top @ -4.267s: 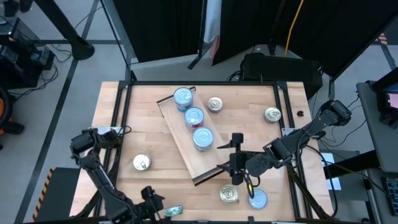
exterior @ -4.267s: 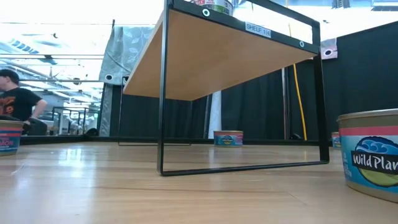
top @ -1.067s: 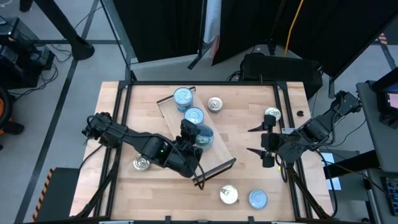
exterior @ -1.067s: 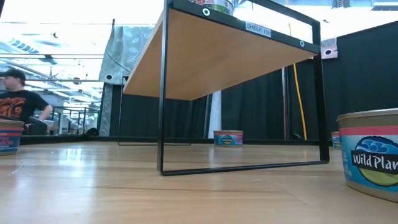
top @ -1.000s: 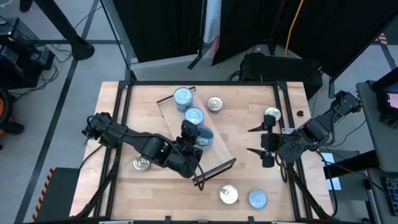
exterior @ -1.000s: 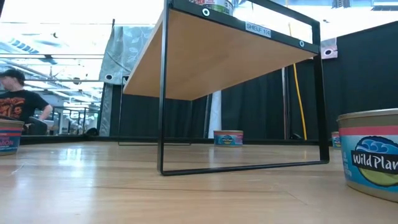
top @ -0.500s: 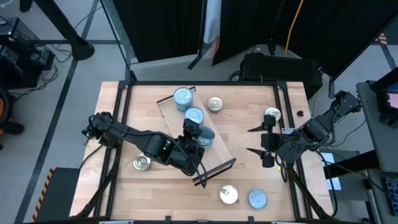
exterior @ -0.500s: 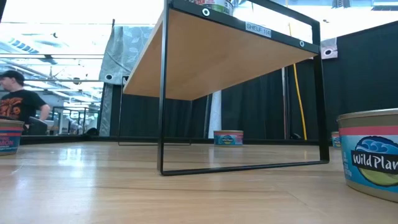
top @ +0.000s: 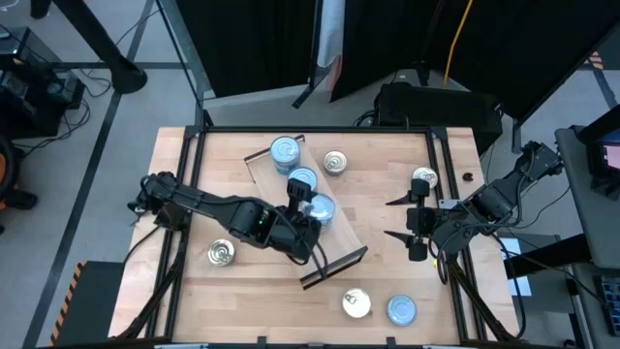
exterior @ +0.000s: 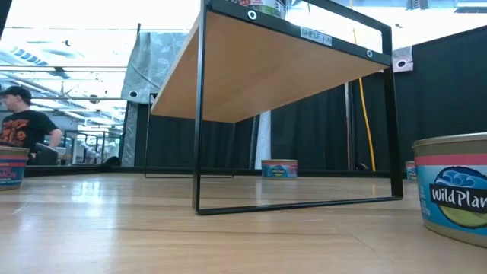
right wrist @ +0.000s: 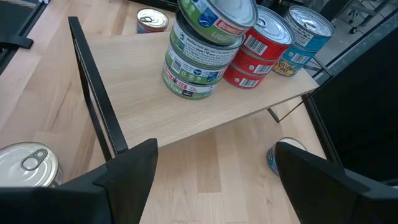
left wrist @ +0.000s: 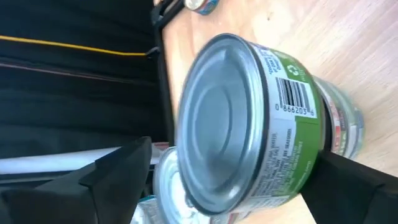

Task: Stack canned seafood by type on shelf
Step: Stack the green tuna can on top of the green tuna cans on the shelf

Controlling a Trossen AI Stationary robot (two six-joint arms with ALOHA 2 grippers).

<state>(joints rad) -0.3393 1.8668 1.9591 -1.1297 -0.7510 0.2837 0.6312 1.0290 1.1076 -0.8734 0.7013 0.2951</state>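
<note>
The shelf (top: 332, 244) is a light-wood board on a dark wire frame, lying slantwise mid-table. Three tin stacks stand on it (top: 285, 150) (top: 302, 179) (top: 320, 208). In the right wrist view the nearest stack (right wrist: 196, 68) is green-labelled. Its top tin (right wrist: 217, 18) sits a little off-centre and tilted. My left gripper (top: 302, 202) is at this stack, open and rolled on its side. In its wrist view the fingers stand by the top and bottom of the green tin (left wrist: 249, 118). My right gripper (top: 390, 219) waits open over the table's right part.
Loose tins lie on the tabletop: at far middle (top: 335, 162), far right (top: 423, 178), near left (top: 222, 254) and two near the front (top: 356, 303) (top: 401, 310). The low view sees under the shelf (exterior: 266, 68). A person (exterior: 19, 122) stands far behind.
My left gripper has risen and come from the table's near edge to the nearest stack. The right arm has kept still.
</note>
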